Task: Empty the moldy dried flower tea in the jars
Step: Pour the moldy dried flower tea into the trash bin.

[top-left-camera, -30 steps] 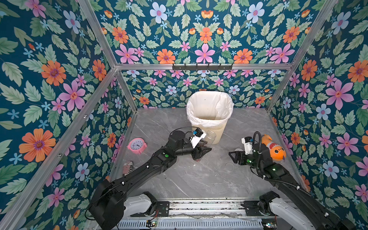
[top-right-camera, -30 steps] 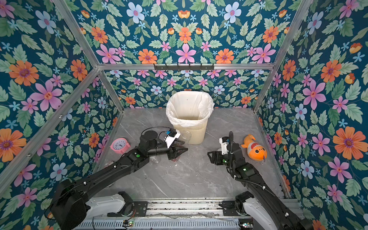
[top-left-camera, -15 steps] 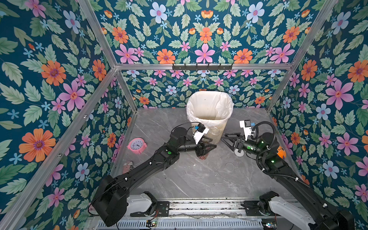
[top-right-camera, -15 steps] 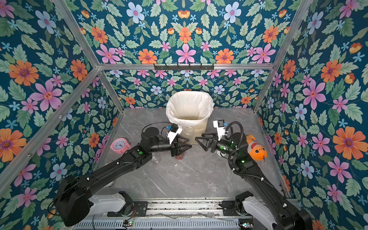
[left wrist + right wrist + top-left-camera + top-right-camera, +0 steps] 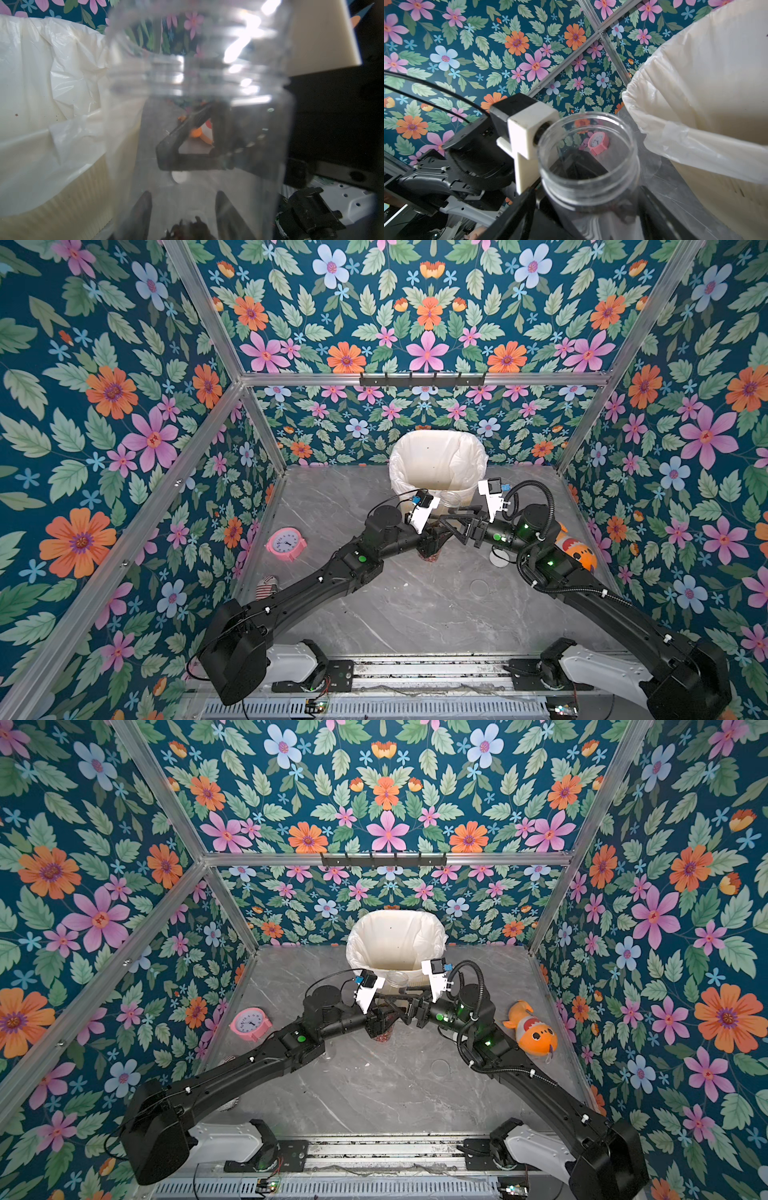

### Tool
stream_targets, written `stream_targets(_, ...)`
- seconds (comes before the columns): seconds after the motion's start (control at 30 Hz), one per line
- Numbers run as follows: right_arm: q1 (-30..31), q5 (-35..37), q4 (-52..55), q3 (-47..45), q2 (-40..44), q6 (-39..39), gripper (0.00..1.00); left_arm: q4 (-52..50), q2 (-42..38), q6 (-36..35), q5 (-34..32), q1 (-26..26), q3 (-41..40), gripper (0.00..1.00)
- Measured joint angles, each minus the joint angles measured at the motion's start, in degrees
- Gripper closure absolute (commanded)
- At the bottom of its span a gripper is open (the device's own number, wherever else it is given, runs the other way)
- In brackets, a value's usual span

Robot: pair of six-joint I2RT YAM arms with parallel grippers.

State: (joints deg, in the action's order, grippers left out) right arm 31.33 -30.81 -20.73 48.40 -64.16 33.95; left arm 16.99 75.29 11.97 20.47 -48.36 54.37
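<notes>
In both top views a clear, lidless jar is held up in the air just in front of the bin, with reddish-brown dried flower tea at its bottom. My left gripper is shut on the jar's lower part. In the left wrist view the jar fills the picture between the left gripper's fingers, with tea low down. My right gripper straddles the jar higher up. It is open, with a gap on one side.
The cream bin with a white liner stands right behind the jar. A clear lid and a white lid lie on the table at right. An orange plush fish lies by the right wall. A pink clock and a red-and-white can are at left.
My right arm has swung in from the right side of the table to the jar, and its jaws are still open around it. The left gripper has kept hold of the jar near the bin.
</notes>
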Motion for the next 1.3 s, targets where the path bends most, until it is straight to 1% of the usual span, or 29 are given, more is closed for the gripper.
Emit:
stream_targets(0.17,0.76,1.4,1.7,1.92,-2.08,-0.39,0.34,-0.66,0.33,-0.2,-2.43,-0.39,0.24,0.76)
stream_targets(0.27,0.85,1.9,2.93,2.95,-2.75,-1.44,0.41,-1.2,0.81,-0.13,-2.89,-0.5,0.92,0.76)
stream_targets(0.37,0.87,2.34,4.15,4.13,-3.28,-2.23,0.47,-1.64,1.16,0.17,-3.87,-0.52,1.66,0.73)
stream_targets(0.47,0.9,2.69,5.62,4.81,-3.19,-2.69,0.5,-2.03,1.16,0.28,-4.0,-0.61,1.97,0.7)
stream_targets(0.53,0.92,2.78,6.75,5.25,-3.04,-2.86,0.51,-2.32,1.03,0.5,-3.85,-0.63,2.03,0.63)
stream_targets(0.7,1.11,3.28,11.06,7.85,-2.62,-4.17,0.51,-2.34,-0.24,0.68,-2.67,-0.66,1.77,0.33)
stream_targets(0.8,0.46,4.63,15.32,10.25,-1.97,-4.59,0.51,-1.75,-2.32,-0.02,-0.94,-0.59,0.44,0.2)
stream_targets(0.83,-0.07,5.22,16.39,10.84,-1.79,-4.87,0.51,-1.44,-2.93,-0.17,-0.76,-0.5,0.09,0.17)
stream_targets(0.9,-1.25,6.27,18.88,11.93,-1.31,-5.95,0.52,-0.57,-4.37,-0.17,0.7,-0.07,-0.74,0.14)
stream_targets(1.07,-5.35,5.49,24.94,14.73,-0.79,-8.92,0.53,0.66,-6.23,0.59,4.11,1.99,-1.53,0.14)
stream_targets(1.17,-5.77,4.83,30.47,18.21,-1.05,-13.99,0.53,0.92,-6.8,2.54,6.47,4.13,-1.55,0.14)
stream_targets(1.3,-5.86,4.28,38.45,22.36,-2.27,-24.09,0.55,1.03,-6.47,7.3,10.82,7.5,0.17,0.16)
